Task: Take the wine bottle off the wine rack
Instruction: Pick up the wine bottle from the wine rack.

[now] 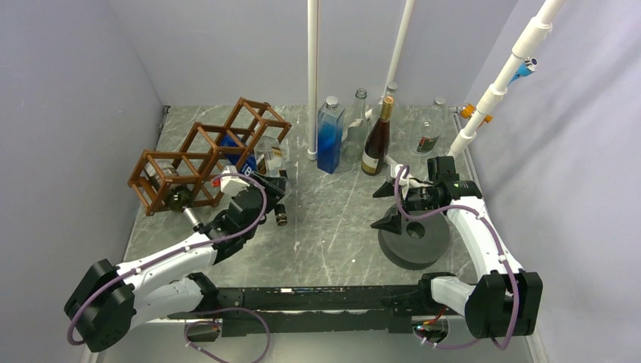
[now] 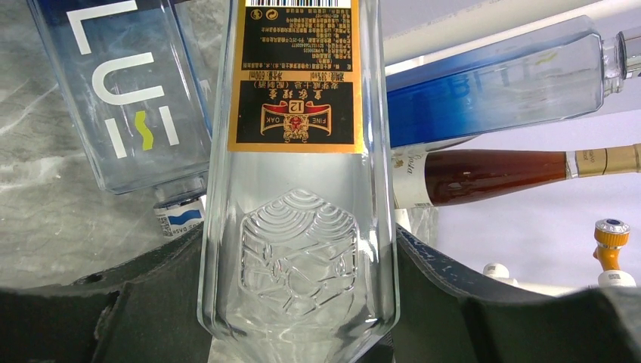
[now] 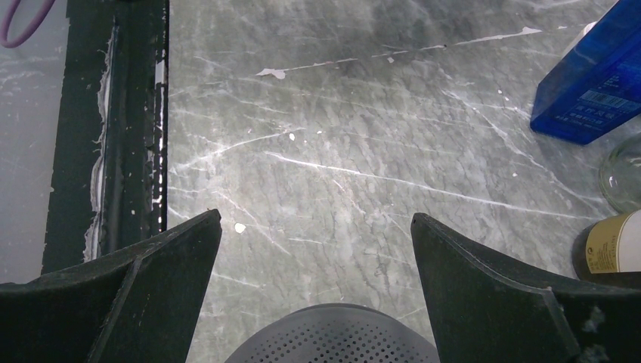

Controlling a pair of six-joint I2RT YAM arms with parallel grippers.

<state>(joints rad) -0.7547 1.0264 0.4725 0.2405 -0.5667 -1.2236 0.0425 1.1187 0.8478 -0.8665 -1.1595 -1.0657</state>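
On the grey marbled table [image 1: 340, 227], the brown wooden open-frame wine rack [image 1: 198, 160] was seen at the far left, set askew, with a blue square glass bottle [image 1: 239, 153] lodged among its cells. The wine bottle [image 2: 298, 189], a clear square-sided glass bottle with a black-and-gold label, was found at the near right end of the rack. Whether any part of it was inside a cell could not be told. It was judged to be rigid, fairly heavy for its size, smooth enough to slip, and breakable if knocked against the sticks or dropped. Its flat opposite sides were judged the best place to be taken hold of, low on the body or nearer the middle for balance. The left gripper [image 2: 298, 242] was clenched on it, with one black finger [image 2: 159, 302] pressed to each flat side near the shoulder. The embossed panel sat between the fingers and the label lay beyond them. The right gripper [image 1: 384, 208] was spread wide and empty, well apart at the right, above a dark grey round perforated object [image 1: 414, 240].
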